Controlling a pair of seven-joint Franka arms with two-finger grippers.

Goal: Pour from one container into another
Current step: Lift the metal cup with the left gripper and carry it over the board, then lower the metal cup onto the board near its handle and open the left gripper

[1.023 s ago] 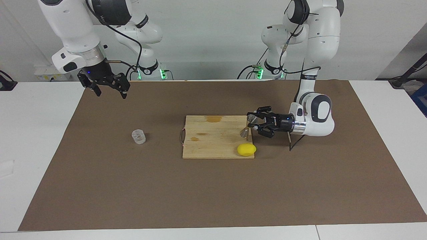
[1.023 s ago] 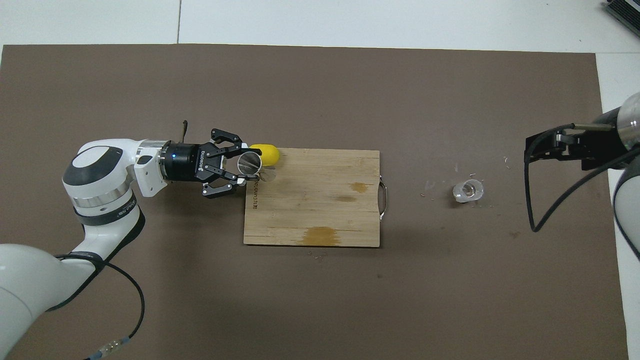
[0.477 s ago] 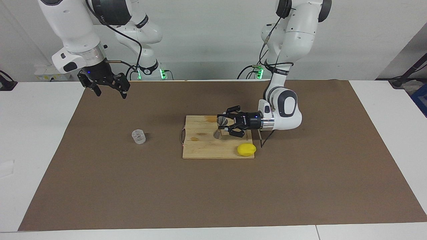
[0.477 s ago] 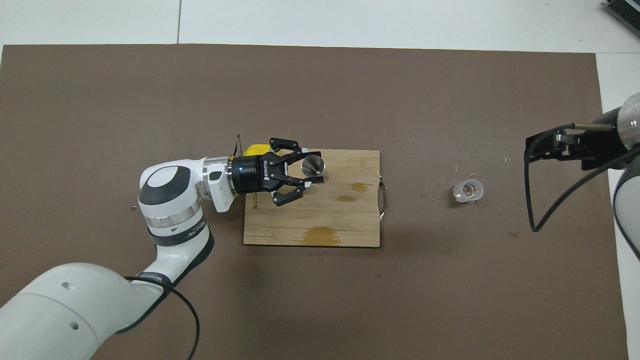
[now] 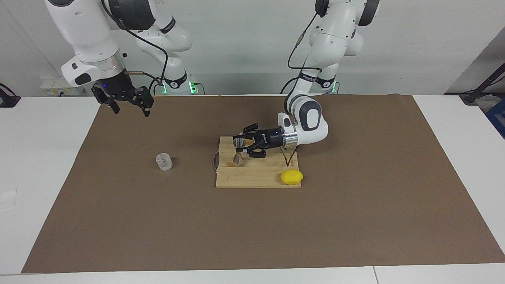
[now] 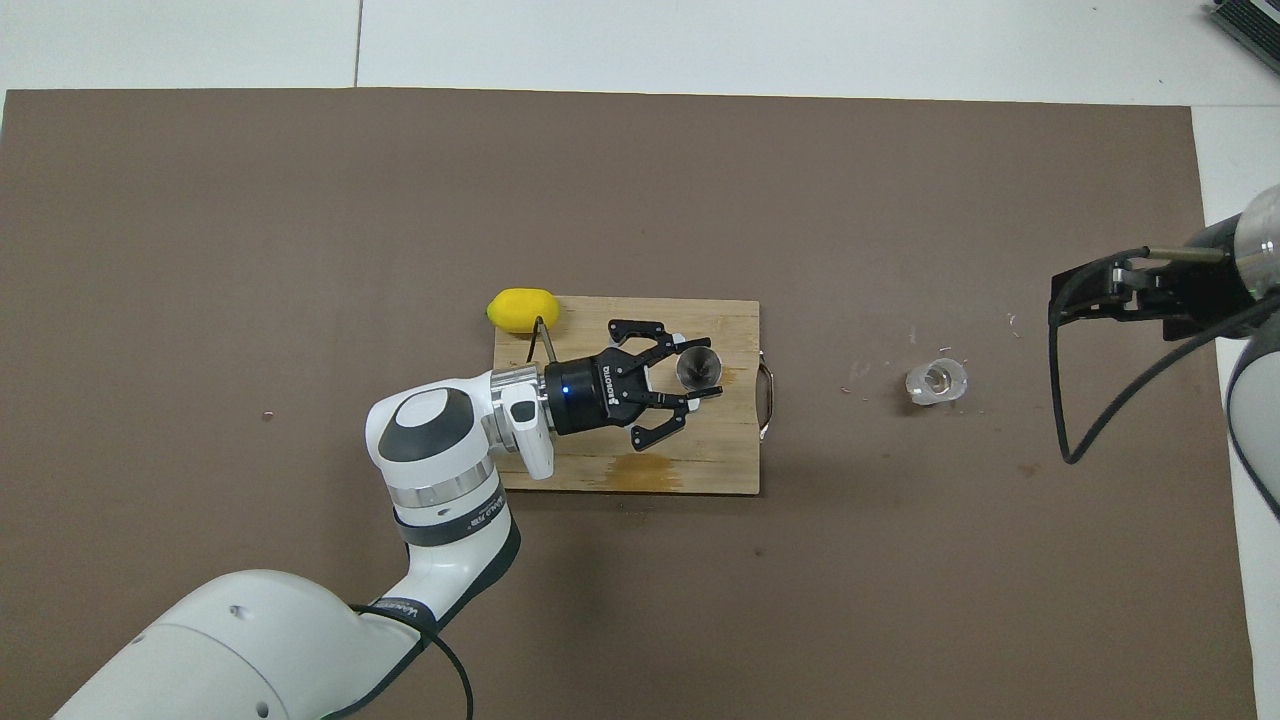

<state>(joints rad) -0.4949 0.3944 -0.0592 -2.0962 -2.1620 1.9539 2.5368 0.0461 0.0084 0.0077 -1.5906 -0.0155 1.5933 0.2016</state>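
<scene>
From across the worktop (image 5: 59,165), the left gripper (image 5: 241,147) pinches the metal jigger (image 5: 238,149) at its narrow waist, above the wooden cutting board (image 5: 256,177). A second ago it carried the jigger over the board's edge at the left arm's end, beside the lemon (image 5: 291,177); now it has swept along the board and is held over the end toward the right arm, nearer the glass tumbler (image 5: 164,161). That looks like the jigger being brought over to be set down on the board, so the pour is not yet begun. The jigger's long axis runs close to upright, one cone mouth up, the lower cone over the wood; I cannot tell if it touches. The tumbler stands upright on the brown mat, well apart from the board, toward the right arm's end. The right gripper (image 5: 127,105) waits with fingers spread, high over the mat's edge by its own base, unmoved.

From overhead, the left gripper (image 6: 692,373) reaches lengthways along the board (image 6: 600,475), and the jigger (image 6: 697,368) shows as a round open mouth facing straight up, near the board's metal handle. The tumbler (image 6: 936,381) likewise shows its open mouth. The lemon (image 6: 521,309) sits at the board's corner. The right gripper (image 6: 1080,296) just enters at the edge.
</scene>
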